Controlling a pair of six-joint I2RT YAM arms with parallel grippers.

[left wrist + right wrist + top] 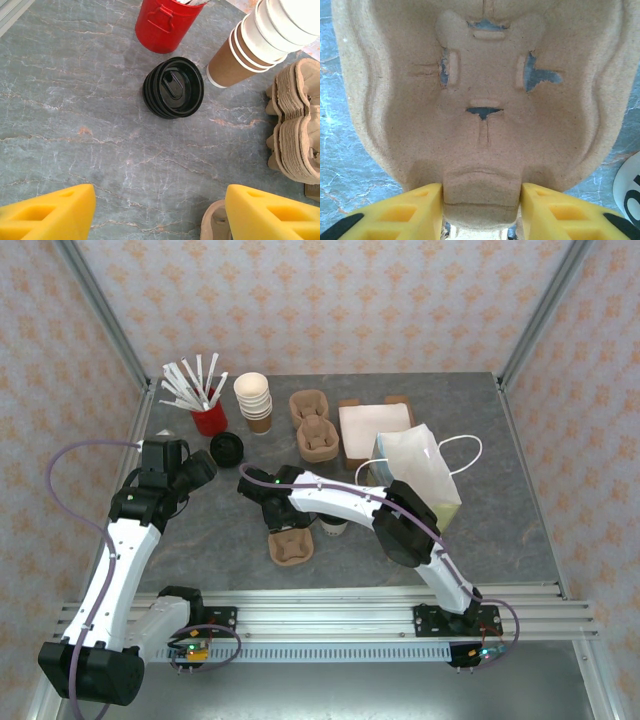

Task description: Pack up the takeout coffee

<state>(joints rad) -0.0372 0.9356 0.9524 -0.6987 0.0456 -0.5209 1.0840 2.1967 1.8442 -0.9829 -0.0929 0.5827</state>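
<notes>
A brown pulp cup carrier (291, 547) lies on the grey table in front of the middle. My right gripper (272, 508) is down on its middle. In the right wrist view the yellow fingers (415, 210) press both sides of the middle rib of the carrier (480, 75), so the right gripper (481, 192) is shut on it. The takeout coffee (333, 528) stands just right of the carrier, mostly hidden under my right arm. My left gripper (205, 470) hovers open at the left with nothing between its fingers (160, 210).
A stack of black lids (173, 87) lies ahead of the left gripper. Behind it stand a red can (165, 22) of straws and stacked lidless cups (255, 40). More carriers (310, 425), napkins (375, 423) and a white paper bag (420, 472) sit at the back right.
</notes>
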